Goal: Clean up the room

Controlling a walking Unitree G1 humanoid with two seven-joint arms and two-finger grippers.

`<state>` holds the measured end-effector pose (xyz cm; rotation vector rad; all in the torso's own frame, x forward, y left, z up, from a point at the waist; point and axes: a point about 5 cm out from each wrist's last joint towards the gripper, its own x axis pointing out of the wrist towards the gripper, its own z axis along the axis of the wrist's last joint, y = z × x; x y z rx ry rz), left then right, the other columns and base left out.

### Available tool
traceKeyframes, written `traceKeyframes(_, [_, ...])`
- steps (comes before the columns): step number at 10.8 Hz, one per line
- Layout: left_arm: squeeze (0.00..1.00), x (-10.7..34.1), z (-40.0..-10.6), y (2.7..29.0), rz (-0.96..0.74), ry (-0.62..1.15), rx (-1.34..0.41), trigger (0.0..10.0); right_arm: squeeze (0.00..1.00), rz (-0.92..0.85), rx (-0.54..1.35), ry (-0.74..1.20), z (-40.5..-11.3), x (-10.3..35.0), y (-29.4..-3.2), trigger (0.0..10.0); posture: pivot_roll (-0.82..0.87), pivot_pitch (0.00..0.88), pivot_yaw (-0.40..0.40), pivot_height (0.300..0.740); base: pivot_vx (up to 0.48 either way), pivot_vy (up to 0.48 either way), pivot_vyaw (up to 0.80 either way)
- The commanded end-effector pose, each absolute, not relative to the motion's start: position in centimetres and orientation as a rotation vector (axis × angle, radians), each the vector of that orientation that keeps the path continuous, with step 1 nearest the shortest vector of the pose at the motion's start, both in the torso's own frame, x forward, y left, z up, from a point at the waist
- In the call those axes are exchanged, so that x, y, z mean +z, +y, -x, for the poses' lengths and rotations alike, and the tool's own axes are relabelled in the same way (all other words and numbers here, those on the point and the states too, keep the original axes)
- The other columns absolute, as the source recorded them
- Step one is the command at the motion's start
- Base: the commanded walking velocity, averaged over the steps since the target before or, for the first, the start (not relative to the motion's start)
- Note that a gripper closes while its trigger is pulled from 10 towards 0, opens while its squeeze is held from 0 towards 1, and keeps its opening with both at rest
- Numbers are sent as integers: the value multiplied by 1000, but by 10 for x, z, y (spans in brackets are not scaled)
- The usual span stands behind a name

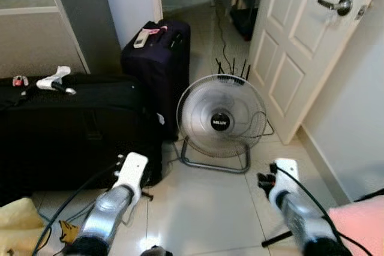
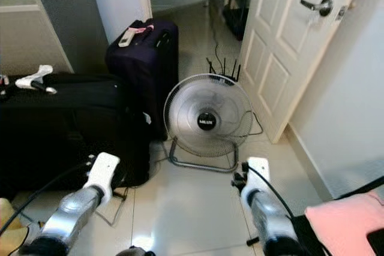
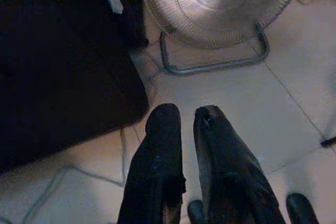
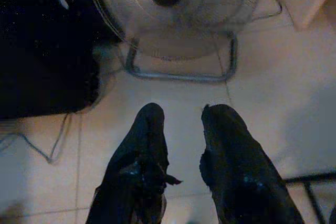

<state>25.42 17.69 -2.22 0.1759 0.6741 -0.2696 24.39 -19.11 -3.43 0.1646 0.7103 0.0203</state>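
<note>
Tiled floor (image 1: 210, 202), white door (image 1: 300, 46) at 2 o'clock. Black case (image 1: 72, 124) at 9 o'clock; upright suitcase (image 1: 159, 64) at 11; fan (image 1: 221, 121) at 12, on floor. Left gripper (image 3: 187, 116) parted narrowly, empty. Right gripper (image 4: 181, 114) parted, empty. Pink cloth (image 1: 360, 223) at 4.

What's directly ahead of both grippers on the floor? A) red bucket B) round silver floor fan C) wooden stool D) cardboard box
B: the round silver floor fan on its metal loop stand sits on the pale tiled floor, beside the upright dark purple suitcase.
</note>
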Motion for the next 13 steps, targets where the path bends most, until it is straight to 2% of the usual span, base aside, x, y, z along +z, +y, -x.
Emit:
traceKeyframes(1, [0,-47,-233,185,-241,839,-268,10000,0,-177,-25,813,-228,-52,-191,10000,1,0,27,740,0,0,0])
traceKeyframes(3, [0,-66,-208,188,-360,972,-361,10000,0,-130,-25,949,-208,-71,-182,10000,7,0,32,740,0,0,0])
traceKeyframes(6, [0,-75,-196,180,-287,1002,-366,10000,0,-194,-62,1008,-192,-81,-176,10000,12,0,37,740,0,0,0])
traceKeyframes(8, [0,-81,-185,176,-275,1053,-415,10000,0,-174,-76,1123,-167,-94,-172,10000,22,0,33,740,0,0,0])
traceKeyframes(11, [0,-84,-177,181,-284,1075,-446,10000,0,-176,-105,1186,-142,-104,-172,10000,20,0,54,740,0,0,0])
traceKeyframes(13, [0,-90,-160,182,-282,1108,-491,10000,0,-186,-113,1218,-125,-110,-169,10000,5,0,72,740,0,0,0])
